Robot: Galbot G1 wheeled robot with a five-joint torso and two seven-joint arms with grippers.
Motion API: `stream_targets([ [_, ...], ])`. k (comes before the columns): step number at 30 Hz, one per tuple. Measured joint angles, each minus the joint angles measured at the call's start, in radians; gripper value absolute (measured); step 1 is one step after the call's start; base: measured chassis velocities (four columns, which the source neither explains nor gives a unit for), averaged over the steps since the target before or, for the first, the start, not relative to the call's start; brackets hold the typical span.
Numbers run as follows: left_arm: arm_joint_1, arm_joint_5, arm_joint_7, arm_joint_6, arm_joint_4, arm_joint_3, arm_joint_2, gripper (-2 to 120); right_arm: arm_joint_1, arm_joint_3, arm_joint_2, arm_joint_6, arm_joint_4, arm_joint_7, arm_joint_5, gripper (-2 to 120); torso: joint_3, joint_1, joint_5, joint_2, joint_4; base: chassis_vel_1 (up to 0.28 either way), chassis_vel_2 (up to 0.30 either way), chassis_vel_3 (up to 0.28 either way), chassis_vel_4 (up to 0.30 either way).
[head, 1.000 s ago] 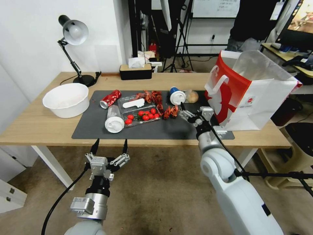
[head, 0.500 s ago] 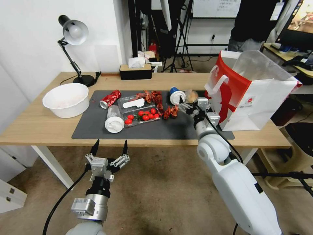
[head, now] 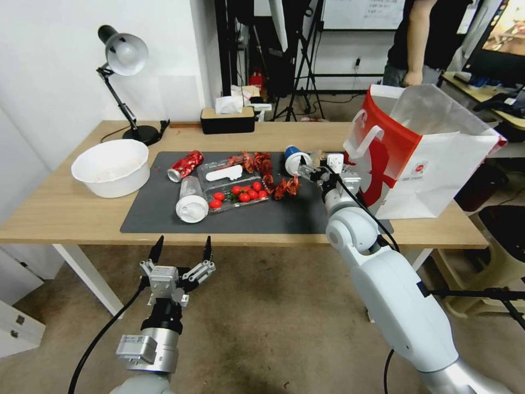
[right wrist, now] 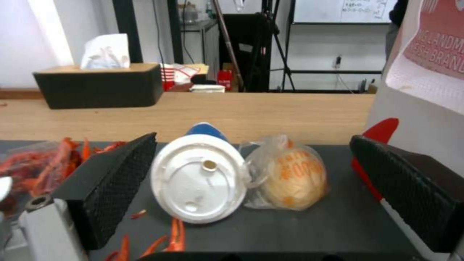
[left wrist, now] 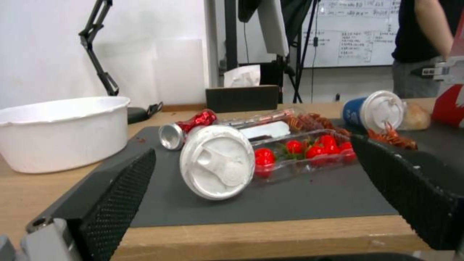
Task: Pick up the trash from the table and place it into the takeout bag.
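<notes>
On the dark mat (head: 164,219) of the table (head: 65,213) lie a crushed red can (head: 185,166), a clear white-lidded cup (head: 191,201), a clear tray of cherry tomatoes (head: 235,189) and red crayfish shells (head: 287,187). A blue white-lidded cup (right wrist: 198,183) lies on its side beside a round beige bun in a small clear bag (right wrist: 290,177). My right gripper (head: 316,171) is open just short of these two, both framed between its fingers (right wrist: 111,188). The red-and-white takeout bag (head: 421,158) stands open at the right. Below the table's front edge my left gripper (head: 183,243) hangs open.
A white round bowl (head: 112,167) sits at the table's left, a desk lamp (head: 123,54) behind it. A black tissue box (head: 227,117) stands at the back edge. The takeout bag's side (right wrist: 425,72) is close to my right gripper.
My right gripper has moved a little further forward over the mat, from already near the blue cup up to the cup and the bagged bun. The left arm has barely moved.
</notes>
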Motion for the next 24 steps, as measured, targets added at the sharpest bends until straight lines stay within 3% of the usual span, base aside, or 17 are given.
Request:
stream_targets([
  [15,-0.02,-0.043,0.026,-0.001,0.013,-0.065,0.031,100,0.093,-0.023,0.013,-0.059,-0.054,0.092,0.027,100,0.0,0.0,0.0,0.0,0.0003,0.0,0.0,0.0,0.0],
  [19,-0.017,-0.05,0.026,-0.002,0.003,-0.059,0.021,100,0.084,-0.029,0.005,-0.067,-0.041,0.093,0.028,100,0.0,0.0,0.0,0.0,-0.0005,0.0,0.0,0.0,0.0],
  [24,-0.01,-0.054,0.025,-0.002,0.007,-0.042,0.015,100,0.079,-0.032,0.02,-0.056,-0.051,0.061,0.048,100,0.0,0.0,-0.0001,0.0,0.0003,0.0,0.0,0.0,0.0],
])
